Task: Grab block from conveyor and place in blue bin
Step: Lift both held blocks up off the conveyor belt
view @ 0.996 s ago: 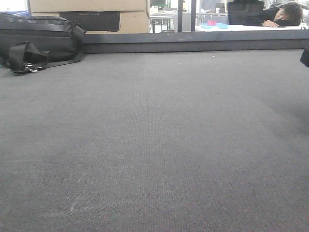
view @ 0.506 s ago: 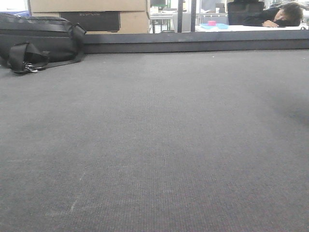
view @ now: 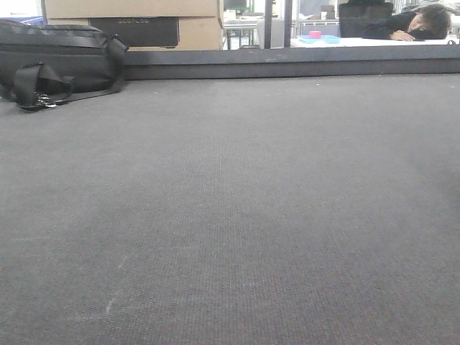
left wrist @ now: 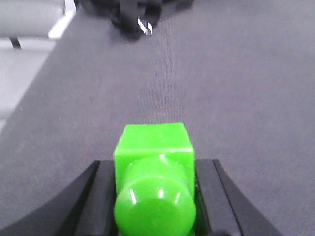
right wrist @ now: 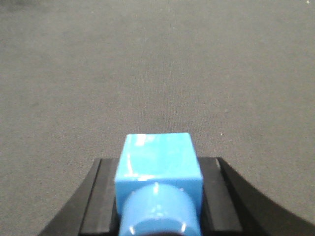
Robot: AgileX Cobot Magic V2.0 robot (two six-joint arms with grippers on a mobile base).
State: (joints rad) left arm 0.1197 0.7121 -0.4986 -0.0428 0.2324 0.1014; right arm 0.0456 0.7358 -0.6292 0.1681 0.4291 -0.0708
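The left gripper pinches a green block at the bottom centre of its view, and the right gripper likewise pinches a blue block, both over the conveyor. Glossy and hard-looking, the blocks seem light, rigid and slightly slippery, so the flat opposite faces look a better hold than the rounded end.

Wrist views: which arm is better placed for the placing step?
Cannot pick: left gripper holds the green block, right gripper holds the blue block, both above the conveyor, and no bin shows in any view.
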